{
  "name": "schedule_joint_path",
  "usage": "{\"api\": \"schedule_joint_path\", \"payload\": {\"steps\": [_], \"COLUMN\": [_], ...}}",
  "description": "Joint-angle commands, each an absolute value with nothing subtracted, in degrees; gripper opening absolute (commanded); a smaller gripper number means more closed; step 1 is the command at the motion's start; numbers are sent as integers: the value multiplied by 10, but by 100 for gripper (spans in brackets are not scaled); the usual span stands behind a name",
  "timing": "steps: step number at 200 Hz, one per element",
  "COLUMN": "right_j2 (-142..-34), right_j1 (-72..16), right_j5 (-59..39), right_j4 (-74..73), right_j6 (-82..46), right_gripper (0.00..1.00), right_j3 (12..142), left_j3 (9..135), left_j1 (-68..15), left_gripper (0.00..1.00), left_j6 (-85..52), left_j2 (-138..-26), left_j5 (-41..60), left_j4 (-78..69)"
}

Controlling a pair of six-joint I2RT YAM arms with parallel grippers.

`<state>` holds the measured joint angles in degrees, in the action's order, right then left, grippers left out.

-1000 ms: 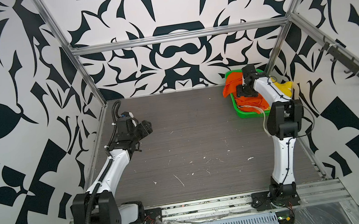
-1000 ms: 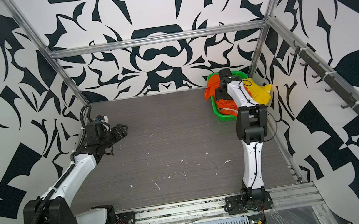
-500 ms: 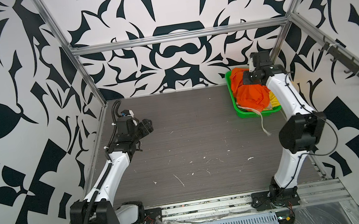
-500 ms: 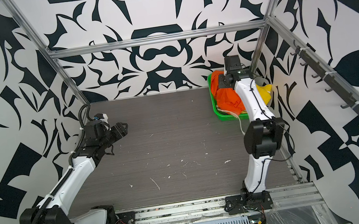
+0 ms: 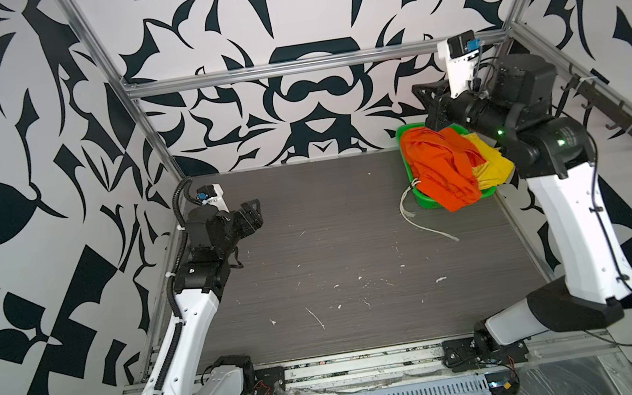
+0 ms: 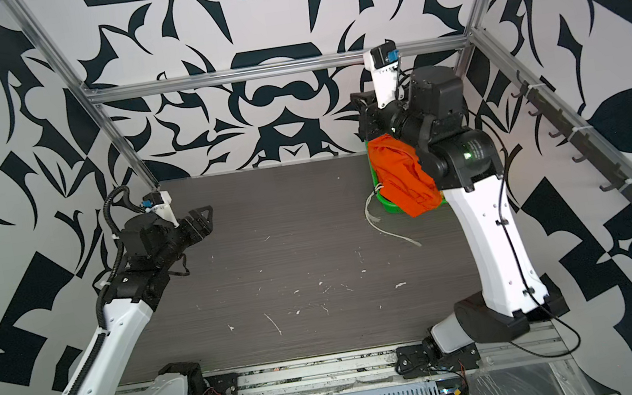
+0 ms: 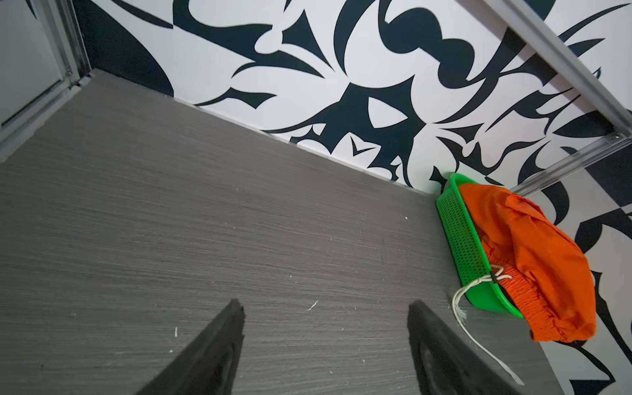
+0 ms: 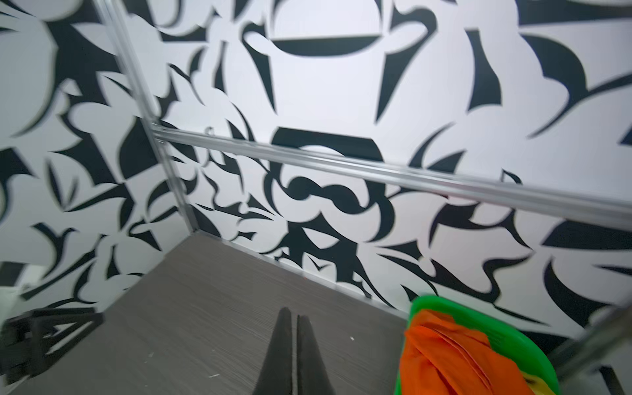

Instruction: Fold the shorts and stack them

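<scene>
The orange shorts point(image 5: 439, 164) point(image 6: 404, 177) point(image 7: 533, 253) point(image 8: 444, 355) lie heaped in the green basket point(image 5: 403, 140) point(image 7: 458, 232) point(image 8: 441, 302) at the back right, spilling over its near edge. The yellow shorts point(image 5: 491, 169) lie beside them, partly under my right arm. The beige shorts are hidden. A white drawstring point(image 5: 422, 221) point(image 7: 478, 338) trails from the basket onto the table. My right gripper point(image 5: 424, 97) point(image 6: 359, 102) point(image 8: 294, 316) hangs well above the basket, shut, nothing between its fingers. My left gripper point(image 5: 253, 211) point(image 6: 205, 214) point(image 7: 325, 307) hovers open at the far left, empty.
The grey wood-grain table point(image 5: 334, 246) carries small white flecks. Patterned walls with metal frame rails point(image 5: 288, 69) close in the back and both sides. The basket sits tight in the back right corner.
My right gripper has closed and risen from inside the basket to high above it. The orange shorts were pulled up and now hang over the basket's near edge. The left arm rose a little.
</scene>
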<state>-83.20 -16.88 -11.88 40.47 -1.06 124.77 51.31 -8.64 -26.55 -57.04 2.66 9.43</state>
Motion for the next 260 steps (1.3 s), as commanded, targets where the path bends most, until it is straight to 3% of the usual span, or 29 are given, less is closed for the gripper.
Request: {"api": "schedule_joint_path", "payload": {"steps": [1, 31, 53, 79, 96, 136, 156, 169, 180, 187, 193, 212, 260], "right_j2": [-824, -817, -821, -863, -890, -968, -1022, -1058, -1084, -1097, -1105, -1088, -988], "right_j1": [-165, -165, -150, -67, -43, -7, 5, 11, 16, 17, 17, 14, -11], "right_j5": [-90, 27, 97, 54, 52, 55, 55, 35, 11, -12, -26, -68, -151], "right_j4": [427, 477, 500, 529, 525, 489, 481, 484, 501, 523, 546, 577, 593], "right_j6": [-9, 11, 19, 9, 7, 24, 32, 41, 38, 37, 37, 21, 13], "right_gripper": [0, 0, 30, 79, 99, 100, 100, 88, 66, 39, 24, 1, 0], "right_j3": [1258, 1186, 1110, 1064, 1043, 1025, 1041, 1061, 1092, 1121, 1146, 1210, 1317], "left_j3": [520, 510, 505, 503, 504, 501, 499, 498, 500, 502, 505, 512, 529], "left_j1": [-87, -87, -87, -87, -87, -87, -87, -87, -87, -87, -87, -87, -87], "left_gripper": [79, 79, 79, 79, 79, 79, 79, 79, 79, 79, 79, 79, 79], "left_j6": [-254, -254, -255, -255, -254, -256, -256, -256, -256, -255, -254, -243, -202], "left_j2": [-559, -564, -569, -572, -573, -574, -571, -570, -567, -565, -563, -557, -541], "left_j5": [16, 22, 26, 26, 25, 22, 17, 14, 12, 10, 10, 0, -29], "left_j4": [121, 123, 124, 123, 122, 122, 122, 122, 124, 127, 131, 144, 172]}}
